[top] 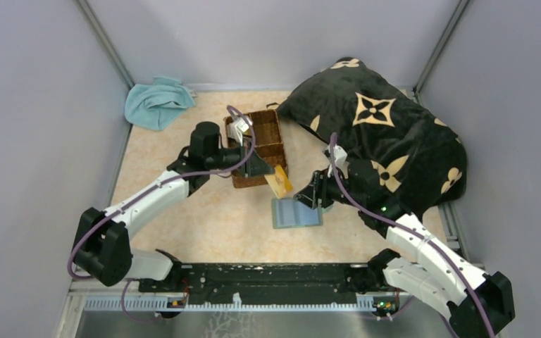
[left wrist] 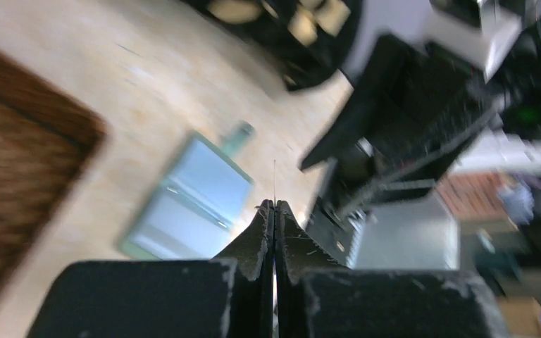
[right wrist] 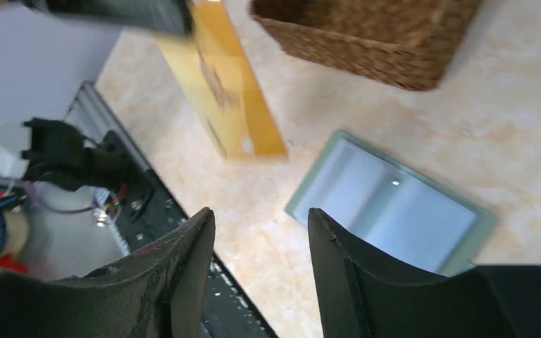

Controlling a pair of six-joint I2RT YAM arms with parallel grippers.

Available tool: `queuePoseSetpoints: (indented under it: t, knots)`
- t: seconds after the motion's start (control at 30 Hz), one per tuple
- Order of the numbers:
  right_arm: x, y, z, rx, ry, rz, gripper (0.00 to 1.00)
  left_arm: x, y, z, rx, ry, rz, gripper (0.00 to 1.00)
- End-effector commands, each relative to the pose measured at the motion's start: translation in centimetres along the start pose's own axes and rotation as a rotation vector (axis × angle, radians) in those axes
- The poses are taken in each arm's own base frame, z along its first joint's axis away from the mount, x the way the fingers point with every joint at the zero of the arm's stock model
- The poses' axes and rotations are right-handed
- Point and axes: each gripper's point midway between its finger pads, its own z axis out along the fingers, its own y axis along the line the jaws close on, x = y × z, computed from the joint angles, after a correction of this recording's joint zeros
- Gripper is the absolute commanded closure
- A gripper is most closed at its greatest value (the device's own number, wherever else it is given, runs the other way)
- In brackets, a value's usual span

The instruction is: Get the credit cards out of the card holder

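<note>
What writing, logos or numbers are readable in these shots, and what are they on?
Nothing reads clearly.
On the card: dark print, too blurred to read.
On the pillow: tan flower motifs only; the mark at its top edge is too small to tell.
On the holder: no print shows.
On the basket: none.
</note>
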Motion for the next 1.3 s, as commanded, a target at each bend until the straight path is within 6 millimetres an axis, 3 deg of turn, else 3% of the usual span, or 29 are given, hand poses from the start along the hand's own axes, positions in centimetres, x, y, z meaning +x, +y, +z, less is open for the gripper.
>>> queuePoseSetpoints:
  t: [0.0, 0.23, 0.37, 0.47, 0.63, 0.83, 1.03, 1.27]
  knots:
    - [-1.5, -3.2, -0.4, 0.182, -0.07, -0.026, 0.48, -7.3, 5.8, -2.3, -0.348, -0.224, 0.029, 1.0]
    - [-0.4, -4.3, 0.8, 0.187, -0.024, -0.023, 0.48, -16.7, 13.4, -8.7, -0.613, -0.499, -0.002, 1.0]
    - [0.0, -5.0, 1.5, 0.195, -0.003, -0.025, 0.48, -18.5, 18.0, -11.2, -0.763, -0.608, -0.032, 1.0]
    - [0.3, -5.4, 2.0, 0.187, 0.01, -0.017, 0.48, -19.2, 20.2, -11.2, -0.791, -0.654, -0.027, 1.0]
    - [1.0, -5.8, 2.7, 0.169, 0.026, -0.003, 0.48, -19.2, 23.2, -10.2, -0.799, -0.691, -0.052, 1.0]
    - [1.8, -6.3, 3.1, 0.166, 0.049, 0.014, 0.48, -18.3, 26.1, -10.5, -0.855, -0.763, -0.094, 1.0]
    - [1.9, -6.7, 3.4, 0.156, 0.06, 0.029, 0.48, -16.7, 27.8, -9.5, -0.864, -0.758, -0.149, 1.0]
    - [1.9, -6.9, 3.4, 0.154, 0.06, 0.037, 0.49, -14.9, 27.8, -7.7, -0.87, -0.733, -0.175, 1.0]
